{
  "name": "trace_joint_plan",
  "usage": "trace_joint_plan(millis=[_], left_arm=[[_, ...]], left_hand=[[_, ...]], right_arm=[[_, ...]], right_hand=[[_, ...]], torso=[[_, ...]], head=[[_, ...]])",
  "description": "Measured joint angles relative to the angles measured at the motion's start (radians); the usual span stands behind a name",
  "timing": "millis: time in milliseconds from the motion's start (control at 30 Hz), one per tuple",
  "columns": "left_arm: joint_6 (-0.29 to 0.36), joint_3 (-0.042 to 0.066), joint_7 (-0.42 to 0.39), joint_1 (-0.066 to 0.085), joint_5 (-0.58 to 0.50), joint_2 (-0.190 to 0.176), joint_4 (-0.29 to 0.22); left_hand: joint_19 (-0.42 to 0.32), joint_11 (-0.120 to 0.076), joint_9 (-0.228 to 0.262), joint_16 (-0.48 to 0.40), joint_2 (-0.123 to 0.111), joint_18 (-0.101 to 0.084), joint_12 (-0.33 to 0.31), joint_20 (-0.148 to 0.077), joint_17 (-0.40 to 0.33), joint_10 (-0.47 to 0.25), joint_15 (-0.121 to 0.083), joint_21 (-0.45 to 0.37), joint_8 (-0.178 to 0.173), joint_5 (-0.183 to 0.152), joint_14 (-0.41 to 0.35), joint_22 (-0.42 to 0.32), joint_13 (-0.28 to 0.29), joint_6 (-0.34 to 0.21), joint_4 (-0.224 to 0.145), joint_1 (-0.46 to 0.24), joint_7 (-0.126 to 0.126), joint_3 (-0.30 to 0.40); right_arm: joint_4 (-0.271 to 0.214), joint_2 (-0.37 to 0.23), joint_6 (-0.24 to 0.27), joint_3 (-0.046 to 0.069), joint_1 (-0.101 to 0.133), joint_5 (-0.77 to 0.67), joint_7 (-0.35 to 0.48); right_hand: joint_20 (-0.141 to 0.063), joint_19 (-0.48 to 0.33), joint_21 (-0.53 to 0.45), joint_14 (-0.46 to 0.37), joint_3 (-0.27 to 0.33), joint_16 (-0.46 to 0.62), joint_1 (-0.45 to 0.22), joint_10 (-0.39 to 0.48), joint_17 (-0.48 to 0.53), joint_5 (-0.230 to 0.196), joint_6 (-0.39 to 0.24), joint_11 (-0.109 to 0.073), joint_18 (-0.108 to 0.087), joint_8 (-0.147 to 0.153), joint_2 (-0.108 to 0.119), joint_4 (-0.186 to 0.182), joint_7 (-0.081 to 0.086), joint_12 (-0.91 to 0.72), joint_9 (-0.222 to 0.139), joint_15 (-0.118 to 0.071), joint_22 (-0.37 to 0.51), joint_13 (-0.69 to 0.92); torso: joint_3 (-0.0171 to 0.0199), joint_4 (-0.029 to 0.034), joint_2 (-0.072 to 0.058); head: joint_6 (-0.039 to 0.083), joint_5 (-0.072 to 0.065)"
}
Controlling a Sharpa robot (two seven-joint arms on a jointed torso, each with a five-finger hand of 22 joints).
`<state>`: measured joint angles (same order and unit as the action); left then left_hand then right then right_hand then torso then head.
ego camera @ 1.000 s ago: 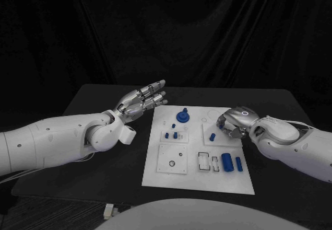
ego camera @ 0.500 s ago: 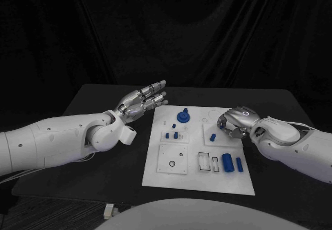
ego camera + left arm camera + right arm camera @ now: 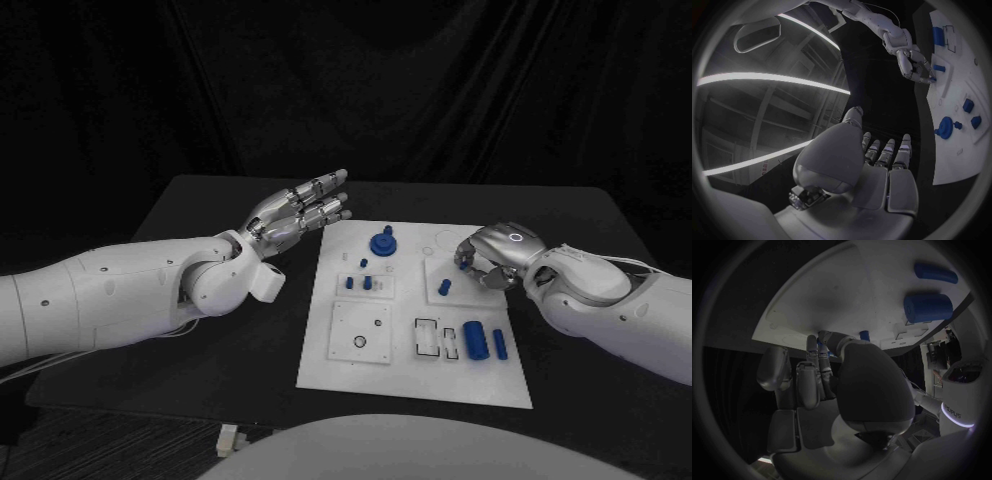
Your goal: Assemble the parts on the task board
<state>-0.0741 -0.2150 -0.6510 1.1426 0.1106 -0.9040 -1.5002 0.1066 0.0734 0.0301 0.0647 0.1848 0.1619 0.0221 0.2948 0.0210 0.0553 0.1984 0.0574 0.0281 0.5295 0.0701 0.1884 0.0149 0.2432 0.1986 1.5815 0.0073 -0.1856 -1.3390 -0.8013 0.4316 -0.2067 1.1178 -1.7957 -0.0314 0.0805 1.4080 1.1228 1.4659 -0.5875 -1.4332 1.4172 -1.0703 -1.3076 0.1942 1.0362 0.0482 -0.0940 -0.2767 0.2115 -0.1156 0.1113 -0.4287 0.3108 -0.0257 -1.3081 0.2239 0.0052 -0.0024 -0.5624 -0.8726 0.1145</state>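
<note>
Little has changed: the right robot hand (image 3: 488, 260) stays curled over a small blue peg (image 3: 444, 286) on the white task board (image 3: 361, 365), whether grasping I cannot tell; the left robot hand (image 3: 299, 212) still hovers released.

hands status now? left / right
Left hand: open, holding nothing, raised beside the task board.
Right hand: fingers curled down on the board; a held part cannot be told.
</note>
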Motion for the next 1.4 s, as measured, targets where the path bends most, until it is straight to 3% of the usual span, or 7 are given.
trace_joint_plan(millis=[867, 1100, 1400], left_arm=[[-0.002, 0.0, 0.009, -0.005, 0.0, 0.0, 0.002], [-0.003, 0.0, 0.012, -0.005, 0.0, 0.0, 0.004], [-0.003, 0.0, 0.015, -0.005, 0.0, -0.002, 0.004]], left_hand=[[0.0, 0.0, 0.0, 0.0, 0.0, 0.0, 0.0, 0.0, 0.0, 0.0, 0.0, 0.0, 0.0, 0.0, 0.0, 0.0, 0.0, -0.004, -0.003, 0.0, 0.004, 0.003], [0.0, 0.0, 0.0, 0.0, 0.0, 0.0, 0.0, 0.0, 0.0, 0.0, 0.0, 0.0, 0.0, 0.0, 0.0, 0.0, 0.0, -0.004, -0.003, 0.0, 0.004, 0.003], [0.0, 0.0, 0.0, 0.0, 0.0, 0.0, 0.0, 0.0, 0.0, 0.0, 0.0, 0.0, 0.0, 0.0, 0.0, 0.0, 0.0, -0.004, -0.003, 0.0, 0.004, 0.003]], right_arm=[[-0.092, -0.047, 0.009, 0.0, 0.068, 0.0, -0.013], [-0.183, -0.073, 0.011, 0.0, 0.091, 0.0, -0.022], [-0.304, -0.064, 0.003, 0.0, 0.093, 0.0, -0.037]], right_hand=[[0.0, 0.0, 0.004, 0.0, 0.0, 0.0, -0.006, -0.011, 0.0, -0.006, 0.003, -0.003, 0.0, -0.005, -0.005, 0.0, -0.004, 0.004, 0.004, 0.0, 0.0, -0.001], [0.0, 0.0, 0.004, 0.0, 0.001, 0.0, -0.006, -0.011, 0.0, -0.006, 0.004, -0.003, 0.0, -0.005, -0.005, 0.001, -0.003, 0.004, 0.004, 0.0, 0.0, -0.001], [0.0, 0.0, 0.004, 0.0, 0.001, 0.0, -0.006, -0.011, 0.0, -0.006, 0.006, -0.003, 0.0, -0.005, -0.005, 0.001, 0.0, 0.008, 0.004, 0.0, 0.0, -0.002]], torso=[[0.0, 0.0003, 0.0], [-0.0003, 0.0003, 0.001], [-0.0003, 0.0003, 0.0]], head=[[0.0, 0.007], [0.0, 0.009], [0.0, 0.015]])
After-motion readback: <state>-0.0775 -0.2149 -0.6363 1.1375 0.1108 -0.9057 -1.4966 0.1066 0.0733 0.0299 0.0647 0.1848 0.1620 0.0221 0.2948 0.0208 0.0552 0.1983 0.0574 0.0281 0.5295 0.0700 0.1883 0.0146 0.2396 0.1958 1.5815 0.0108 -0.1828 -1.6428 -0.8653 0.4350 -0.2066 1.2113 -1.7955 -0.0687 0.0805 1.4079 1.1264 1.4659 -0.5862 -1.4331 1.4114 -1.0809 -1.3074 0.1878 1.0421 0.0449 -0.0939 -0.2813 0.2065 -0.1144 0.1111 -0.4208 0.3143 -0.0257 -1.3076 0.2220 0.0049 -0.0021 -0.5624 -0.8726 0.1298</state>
